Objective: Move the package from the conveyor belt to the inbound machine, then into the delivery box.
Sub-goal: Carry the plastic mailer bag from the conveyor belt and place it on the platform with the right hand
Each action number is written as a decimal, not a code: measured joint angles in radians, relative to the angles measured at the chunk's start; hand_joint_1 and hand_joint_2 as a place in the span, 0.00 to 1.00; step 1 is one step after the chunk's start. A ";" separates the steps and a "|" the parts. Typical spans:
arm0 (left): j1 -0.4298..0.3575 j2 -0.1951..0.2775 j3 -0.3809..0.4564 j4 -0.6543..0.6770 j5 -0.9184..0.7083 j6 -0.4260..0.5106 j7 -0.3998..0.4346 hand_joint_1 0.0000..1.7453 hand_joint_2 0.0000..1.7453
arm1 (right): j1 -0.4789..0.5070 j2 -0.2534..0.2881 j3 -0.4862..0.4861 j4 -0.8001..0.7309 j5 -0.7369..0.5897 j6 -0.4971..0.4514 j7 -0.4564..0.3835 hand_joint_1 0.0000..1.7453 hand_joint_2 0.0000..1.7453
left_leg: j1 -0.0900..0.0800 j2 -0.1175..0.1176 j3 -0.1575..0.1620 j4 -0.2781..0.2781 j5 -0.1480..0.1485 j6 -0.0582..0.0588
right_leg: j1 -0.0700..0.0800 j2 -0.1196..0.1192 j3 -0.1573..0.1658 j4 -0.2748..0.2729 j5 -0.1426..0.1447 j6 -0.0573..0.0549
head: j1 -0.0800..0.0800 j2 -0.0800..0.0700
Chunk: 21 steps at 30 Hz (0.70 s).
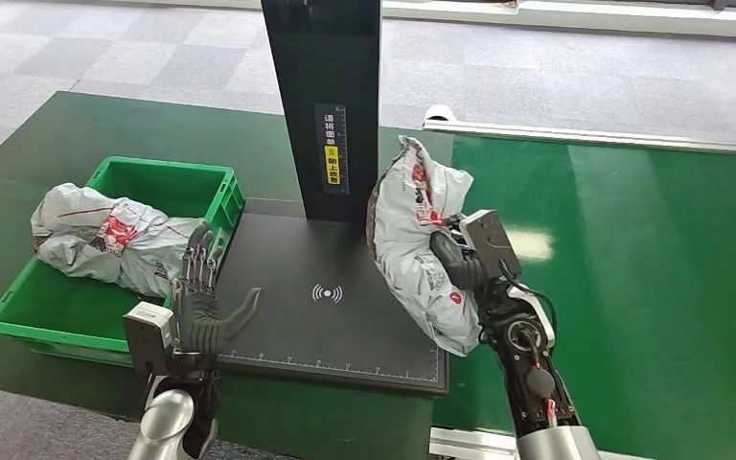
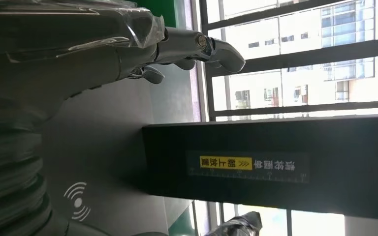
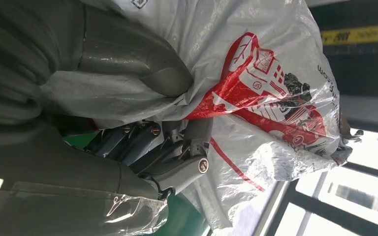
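At the right edge of the scanner plate point(image 1: 331, 297), the right hand point(image 1: 452, 261) is grasping the package point(image 1: 412, 240) — a grey poly mailer with red print — and holding it upright beside the black post point(image 1: 324, 105). The lower end of the package is overhanging the plate edge next to the belt point(image 1: 632, 268); whether it is resting on the plate or hanging just above it cannot be told. In the right wrist view the thumb point(image 3: 128, 59) is pressing into one face while the fingers point(image 3: 177, 152) are curling in from the other side, bunching the film between them.

The left hand point(image 1: 196, 311) is standing released, fingers apart, holding nothing, near the left edge of the plate and just beside the green box point(image 1: 34, 321). A second bag point(image 1: 105, 235) is lying across the box.

Handling judgement: the package is looking light and soft, with glossy film that is creasing under the grip. Such film is likely to be slippery, so a pinch on loose plastic may slide. A hold around the filled middle — not a loose corner — is advisable, since the bag is likely to sag and swing when carried across to the box
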 joint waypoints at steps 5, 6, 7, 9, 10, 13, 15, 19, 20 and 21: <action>-0.028 0.007 0.019 0.002 0.004 0.012 0.010 0.00 1.00 | -0.095 0.049 0.049 0.158 0.012 0.013 0.006 0.82 1.00 | 0.000 0.000 -0.001 0.000 0.000 0.000 | 0.000 0.000 -0.001 0.000 0.000 0.000 | 0.000 0.000; -0.030 0.007 0.021 0.002 0.004 0.014 0.011 0.00 1.00 | -0.106 0.056 0.057 0.179 0.016 0.013 0.006 0.67 1.00 | 0.000 0.000 -0.001 0.000 0.000 0.000 | 0.000 0.000 -0.001 0.000 0.000 0.000 | 0.000 0.000; -0.031 0.008 0.022 0.002 0.004 0.015 0.012 0.00 1.00 | -0.114 0.062 0.064 0.197 0.020 0.014 0.007 0.43 1.00 | 0.000 0.000 -0.002 0.000 0.000 0.000 | 0.000 0.000 -0.002 0.000 0.000 0.000 | 0.000 0.000; -0.032 0.008 0.024 0.002 0.004 0.016 0.014 0.00 1.00 | -0.123 0.068 0.073 0.219 0.026 0.014 0.009 0.13 1.00 | 0.000 0.000 -0.002 0.000 0.000 0.000 | 0.000 0.000 -0.002 0.000 0.000 0.000 | 0.000 0.000; -0.032 0.008 0.025 0.002 0.004 0.016 0.015 0.00 1.00 | -0.126 0.069 0.075 0.224 0.028 0.014 0.010 0.05 1.00 | 0.000 0.000 -0.002 0.000 0.000 0.000 | 0.000 0.000 -0.002 0.000 0.000 0.000 | 0.000 0.000; -0.032 0.007 0.028 0.002 0.004 0.017 0.018 0.00 1.00 | -0.138 0.076 0.094 0.262 0.042 0.014 0.014 0.03 1.00 | 0.000 0.000 -0.002 0.000 0.000 0.000 | 0.000 0.000 -0.002 0.000 0.000 0.000 | 0.000 0.000; -0.032 0.006 0.032 0.002 0.003 0.018 0.020 0.00 1.00 | -0.151 0.081 0.113 0.300 0.058 0.019 0.016 0.00 1.00 | 0.000 0.000 -0.002 0.000 0.000 0.000 | 0.000 0.000 -0.002 0.000 0.000 0.000 | 0.000 0.000; -0.032 0.005 0.033 0.002 0.002 0.018 0.024 0.00 1.00 | -0.162 0.081 0.130 0.328 0.070 0.029 0.010 0.00 1.00 | 0.000 0.000 -0.002 0.000 0.000 0.000 | 0.000 0.000 -0.002 0.000 0.000 0.000 | 0.000 0.000; -0.032 0.004 0.034 0.002 0.002 0.018 0.024 0.00 1.00 | -0.164 0.081 0.132 0.333 0.070 0.030 0.009 0.00 1.00 | 0.000 0.000 -0.002 0.000 0.000 0.000 | 0.000 0.000 -0.002 0.000 0.000 0.000 | 0.000 0.000; -0.032 0.004 0.034 0.002 0.002 0.018 0.024 0.00 1.00 | -0.165 0.081 0.134 0.337 0.070 0.030 0.009 0.00 1.00 | 0.000 0.000 -0.002 0.000 0.000 0.000 | 0.000 0.000 -0.002 0.000 0.000 0.000 | 0.000 0.000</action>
